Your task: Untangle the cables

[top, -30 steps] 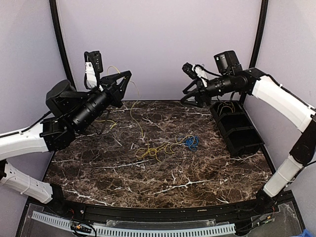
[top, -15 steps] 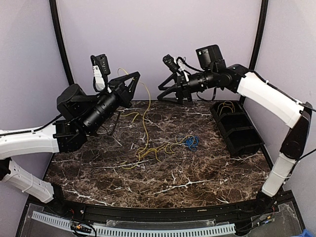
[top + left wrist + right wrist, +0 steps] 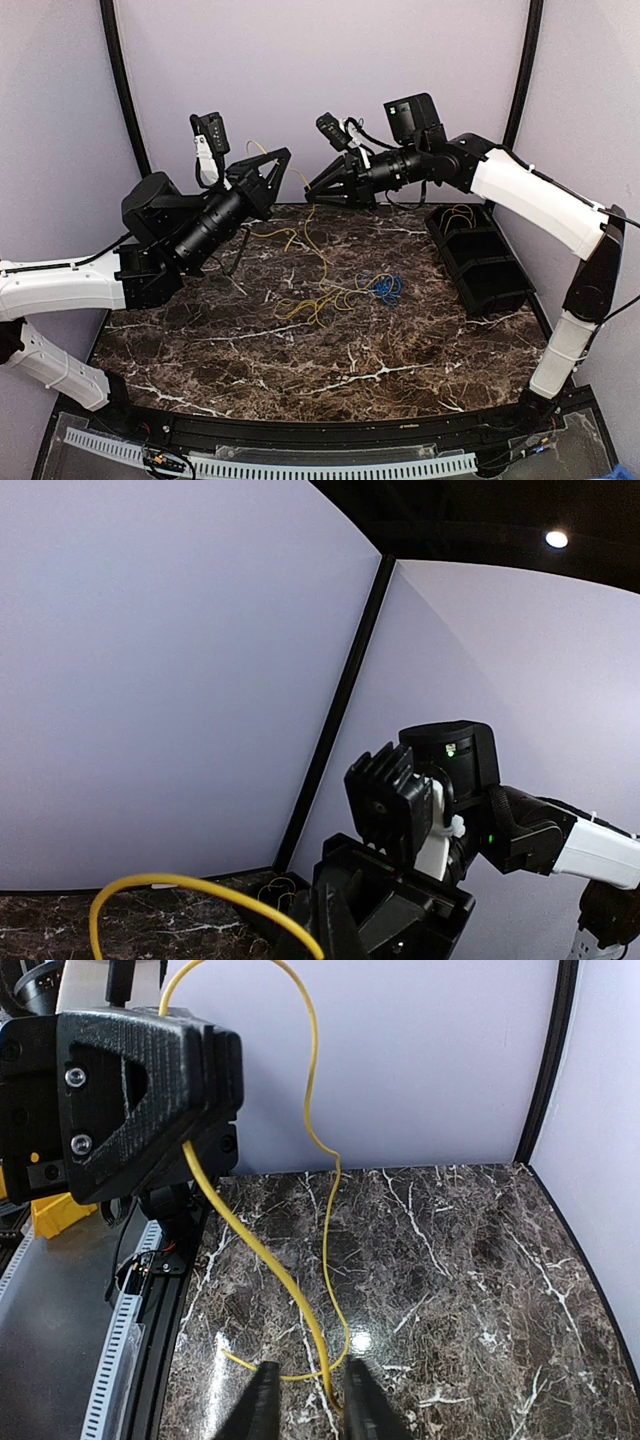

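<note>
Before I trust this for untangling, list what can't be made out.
Where the left gripper pinches the yellow cable: right wrist view, its own finger block hides it.
How the blue cable meets the yellow: top view, too small.
What the black bin holds: top view, dark, too small.

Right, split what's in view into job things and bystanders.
Job: yellow cable held up by the left tool; yellow tangle; blue cable; closing right tool.
Bystanders: black bins; marble table.
</note>
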Controlling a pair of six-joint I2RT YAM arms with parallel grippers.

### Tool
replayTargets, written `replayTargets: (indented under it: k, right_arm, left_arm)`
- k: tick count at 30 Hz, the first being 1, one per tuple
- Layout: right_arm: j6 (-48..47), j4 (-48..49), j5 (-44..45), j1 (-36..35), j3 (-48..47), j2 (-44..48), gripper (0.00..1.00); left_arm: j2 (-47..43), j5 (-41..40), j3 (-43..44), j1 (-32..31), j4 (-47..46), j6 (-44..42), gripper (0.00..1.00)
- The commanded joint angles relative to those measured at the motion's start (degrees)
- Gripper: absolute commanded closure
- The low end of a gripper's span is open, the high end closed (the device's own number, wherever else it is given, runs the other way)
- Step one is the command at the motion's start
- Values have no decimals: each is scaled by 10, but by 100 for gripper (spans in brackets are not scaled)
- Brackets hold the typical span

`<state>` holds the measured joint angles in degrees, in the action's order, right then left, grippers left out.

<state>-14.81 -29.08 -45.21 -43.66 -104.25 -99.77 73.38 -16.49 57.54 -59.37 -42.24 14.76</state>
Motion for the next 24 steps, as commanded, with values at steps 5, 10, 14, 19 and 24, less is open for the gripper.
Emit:
replayTargets:
  k: [5, 10, 14, 19, 24]
  right_arm:
    - [5, 23, 34, -4, -24, 6, 100]
    - [-22, 8, 100, 23, -49, 14, 100]
    - [-17, 9, 117, 96, -63, 19, 100]
    - [-28, 11, 140, 184, -67, 15, 100]
    - [-43, 23, 167, 271, -65, -5, 100]
  left_arm:
    - [-12, -2, -16, 1, -18, 19, 100]
    - [-28, -34, -47, 2, 23, 52, 54]
    - [-47, -25, -92, 2, 60, 78, 43]
    - [-66, 19, -139, 1, 92, 91, 40]
    - [-88, 12, -165, 2, 103, 105, 41]
